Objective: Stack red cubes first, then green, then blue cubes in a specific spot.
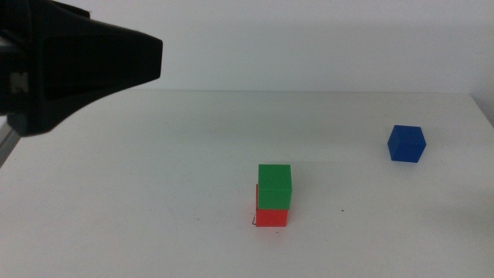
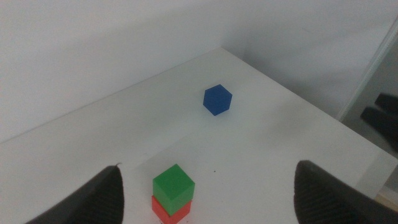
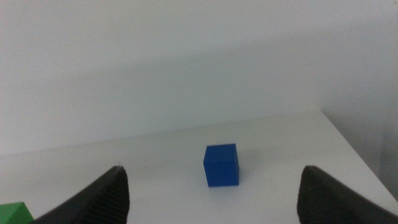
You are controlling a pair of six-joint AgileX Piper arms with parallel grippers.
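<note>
Two of the three steps look done. The red cube [image 1: 271,218] sits on the marked spot [image 1: 254,222], whose thin black corner marks peek out at the cube's left side, toward the middle of the surface's [image 1: 154,193] near edge. The green cube [image 1: 275,186] rests squarely on top of it, touching, upright, shifted only slightly to the right.

What is left is the blue cube [image 1: 406,144]. It stands alone on the surface, well apart from the stack, out toward the far right corner and near the right edge. Nothing is on it or touching it.

The left pincer [image 2: 208,193] is up off the surface over the left side, its jaws spread wide and empty; its own camera shows the stack between and beyond the jaws. In the middle view it fills the top left corner as a dark shape [image 1: 77,62]. The right pincer [image 3: 211,193] is also wide apart and holds nothing; the blue cube lies ahead of it, roughly centred between the jaws, so I judge that this arm is the one placed to fetch it.

There are no containers here: no box, tray or bowl shows in any view, only the bare white surface.
</note>
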